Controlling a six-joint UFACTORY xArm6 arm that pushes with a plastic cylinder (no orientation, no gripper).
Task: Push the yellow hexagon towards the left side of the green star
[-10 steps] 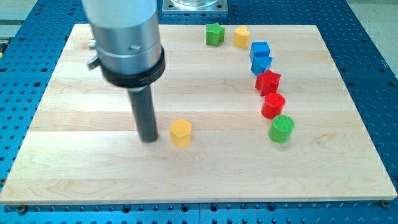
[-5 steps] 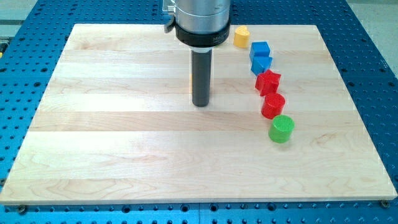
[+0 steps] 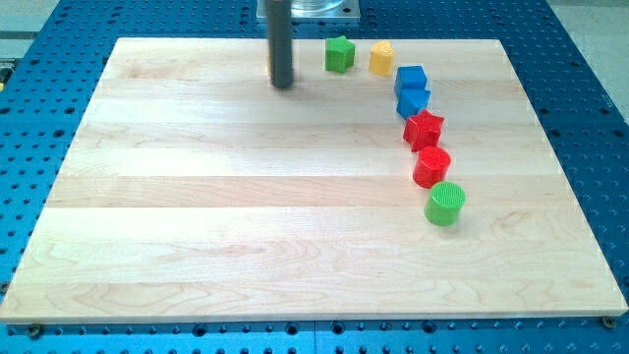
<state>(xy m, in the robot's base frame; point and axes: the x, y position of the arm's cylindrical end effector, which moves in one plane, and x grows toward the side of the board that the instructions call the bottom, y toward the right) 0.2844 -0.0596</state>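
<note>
Counter (image 3: 197,226) near edge bare wood. Green cylinder (image 3: 444,204) nearest, on the view's right. Behind it, in a curved row, red cylinder (image 3: 431,167), red star (image 3: 424,129), two blue blocks (image 3: 412,89) touching. My tip (image 3: 283,86) is farther back, left of the green star (image 3: 339,54), apart from it. Tool is a plain rod, grasping nothing. Yellow block (image 3: 381,59) sits right of the star, shape unclear. Yellow hexagon as such not visible; cannot tell where it is.

We find my tip (image 3: 283,85) left of the star (image 3: 340,54) at the worktop's (image 3: 197,216) top; right of it, the other blocks trail downward.
</note>
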